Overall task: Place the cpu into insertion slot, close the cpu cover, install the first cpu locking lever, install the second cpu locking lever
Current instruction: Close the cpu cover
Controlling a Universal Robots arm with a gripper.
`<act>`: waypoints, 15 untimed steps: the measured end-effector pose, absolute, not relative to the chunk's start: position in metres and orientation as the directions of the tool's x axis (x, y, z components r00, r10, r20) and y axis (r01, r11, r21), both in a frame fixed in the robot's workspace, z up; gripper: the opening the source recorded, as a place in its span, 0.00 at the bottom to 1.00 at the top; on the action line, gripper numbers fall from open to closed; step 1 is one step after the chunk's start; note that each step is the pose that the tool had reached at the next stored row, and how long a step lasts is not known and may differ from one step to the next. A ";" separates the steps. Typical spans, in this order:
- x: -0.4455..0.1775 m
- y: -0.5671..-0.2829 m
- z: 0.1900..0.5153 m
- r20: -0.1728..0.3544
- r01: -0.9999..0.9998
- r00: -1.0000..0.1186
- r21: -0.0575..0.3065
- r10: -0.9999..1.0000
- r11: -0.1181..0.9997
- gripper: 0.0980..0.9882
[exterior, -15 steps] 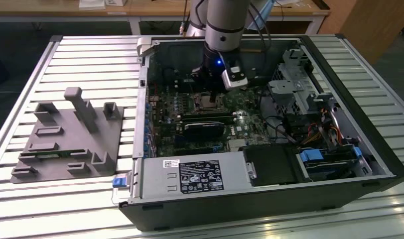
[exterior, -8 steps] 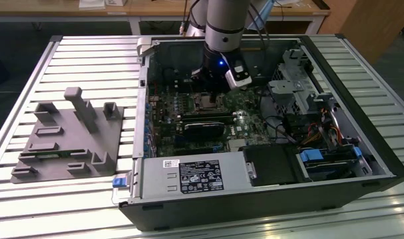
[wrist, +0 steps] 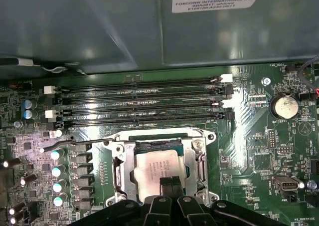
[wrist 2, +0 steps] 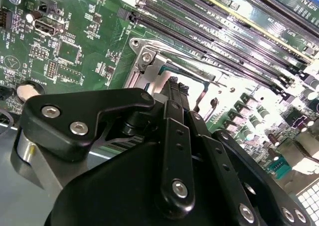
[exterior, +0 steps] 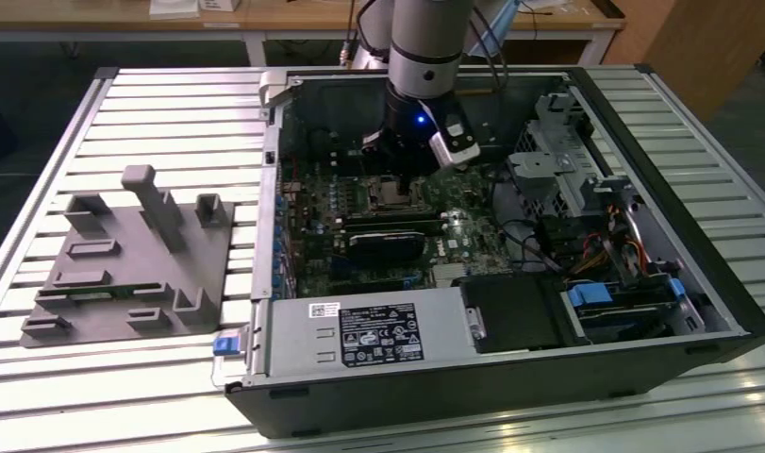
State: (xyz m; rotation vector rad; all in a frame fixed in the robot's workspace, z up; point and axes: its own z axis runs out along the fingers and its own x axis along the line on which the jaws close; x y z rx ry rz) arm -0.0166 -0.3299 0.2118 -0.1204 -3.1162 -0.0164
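Computer case (exterior: 483, 396), black, side panel off, lies open on a slatted metal surface (exterior: 168, 113).

Contents of the case:
- a green motherboard (exterior: 313, 269) on its floor
- a labelled power supply (exterior: 370, 330) along the near wall
- a drive cage with blue tabs (exterior: 608, 297) and loose cables, on the exterior view's right

A robot arm (exterior: 426, 47) reaches down into the case over the board.

Grey holder (exterior: 130, 264) with upright posts and shallow recesses sits on the surface, close beside the case on the exterior view's left.

Insertion slot (wrist: 115, 158), silvery rimmed, sits on the motherboard just beside four long black memory slots (wrist: 144, 99). A round coin battery (wrist: 285, 106) lies farther off on the board.

Contents of the slot: the cpu (wrist: 154, 168), pale metal top up, seated inside. The cpu cover (wrist: 192, 161) frames it, with the chip showing through the window. Whether the plate lies fully flat cannot be told.

A thin wire locking lever (wrist: 70, 143) runs out from the slot's corner across the board toward a row of capacitors.

Gripper (wrist: 171, 185), black, has its two fingers drawn together and nothing between them. The tips are at the edge of the cpu top inside the cover's window. In the second wrist view the gripper (wrist 2: 175, 89) stands against the silvery frame.
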 end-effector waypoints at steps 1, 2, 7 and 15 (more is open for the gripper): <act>-0.017 -0.330 0.212 0.023 0.077 -0.997 0.010 0.077 0.997 0.01; -0.017 -0.330 0.212 0.021 0.076 -0.997 0.010 0.076 0.997 0.01; -0.021 -0.330 0.212 -0.027 0.068 -0.997 0.014 0.068 0.998 0.01; -0.039 -0.330 0.211 -0.056 0.067 -0.996 0.059 0.071 0.996 0.01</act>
